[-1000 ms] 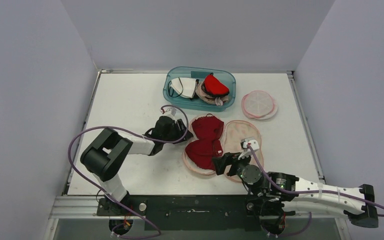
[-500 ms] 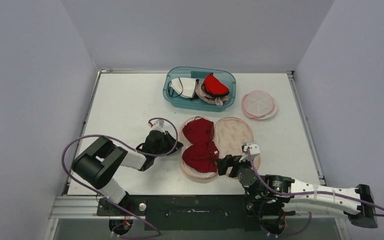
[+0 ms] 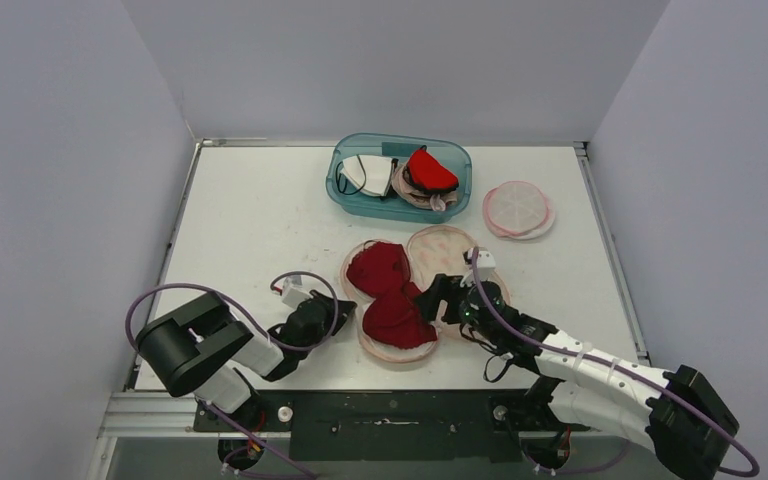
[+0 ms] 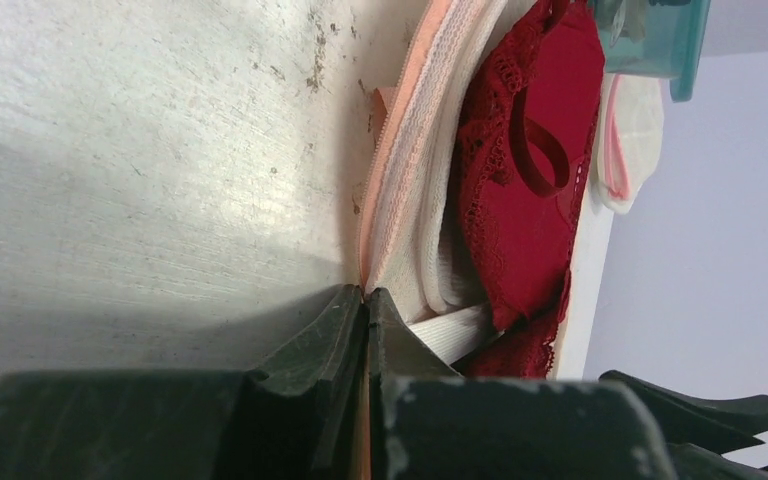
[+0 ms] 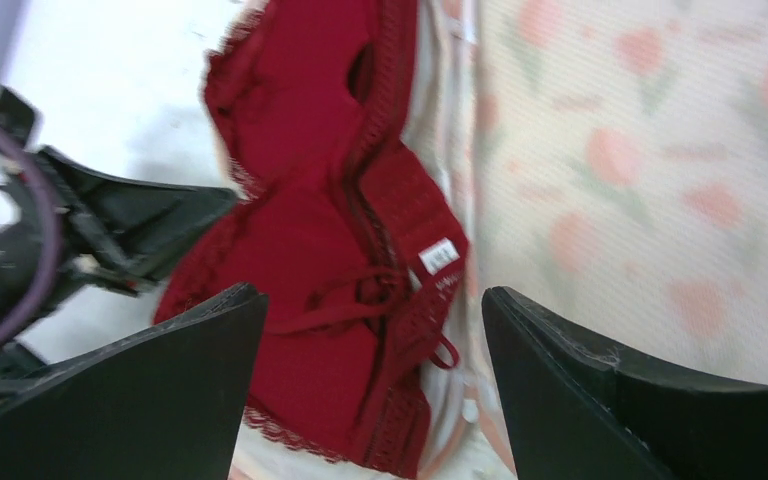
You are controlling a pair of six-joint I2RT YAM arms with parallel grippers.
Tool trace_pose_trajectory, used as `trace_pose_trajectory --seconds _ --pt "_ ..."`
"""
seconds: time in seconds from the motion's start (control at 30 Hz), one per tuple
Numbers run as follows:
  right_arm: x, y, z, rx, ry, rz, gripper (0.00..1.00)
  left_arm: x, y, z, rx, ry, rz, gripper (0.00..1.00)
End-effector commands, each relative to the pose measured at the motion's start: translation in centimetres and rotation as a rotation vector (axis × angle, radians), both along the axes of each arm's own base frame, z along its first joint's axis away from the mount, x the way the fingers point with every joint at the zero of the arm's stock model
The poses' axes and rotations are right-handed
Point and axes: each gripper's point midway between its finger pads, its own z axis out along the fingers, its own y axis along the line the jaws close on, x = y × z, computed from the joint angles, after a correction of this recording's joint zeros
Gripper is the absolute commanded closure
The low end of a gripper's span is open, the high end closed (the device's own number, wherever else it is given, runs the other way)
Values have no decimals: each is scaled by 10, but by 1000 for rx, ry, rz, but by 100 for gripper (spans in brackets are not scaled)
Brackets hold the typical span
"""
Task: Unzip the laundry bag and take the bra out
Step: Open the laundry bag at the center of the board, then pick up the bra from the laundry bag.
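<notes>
The laundry bag (image 3: 408,352) lies unzipped in the middle of the table, its pink zipper rim (image 4: 400,170) running up the left wrist view. Its floral lid (image 3: 442,247) is folded back to the right. Inside the lower half, in plain sight, lies the red lace bra (image 3: 385,295). My left gripper (image 3: 346,316) is low at the bag's left edge and is shut on the pink rim (image 4: 365,295). My right gripper (image 3: 432,296) hovers open over the bra (image 5: 300,230), one finger (image 5: 190,380) on each side, touching nothing. The floral lid (image 5: 640,150) lies beyond its right finger.
A teal bin (image 3: 338,190) holding white, red and beige garments stands at the back centre. A second round pink mesh bag (image 3: 518,208) lies to its right. Grey walls close in the table on three sides.
The left gripper shut on the bag's rim and dragged the bag toward the near left. The right arm swung forward over the bra, still open.
</notes>
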Motion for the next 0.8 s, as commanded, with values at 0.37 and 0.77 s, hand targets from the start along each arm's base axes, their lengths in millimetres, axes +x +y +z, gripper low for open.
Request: trace_pose_trajectory --seconds 0.37,0.77 --pt "33 4 74 256 -220 74 19 -14 33 10 168 17 21 46" --pt "37 11 57 271 -249 83 21 -4 -45 177 70 -348 -329 82"
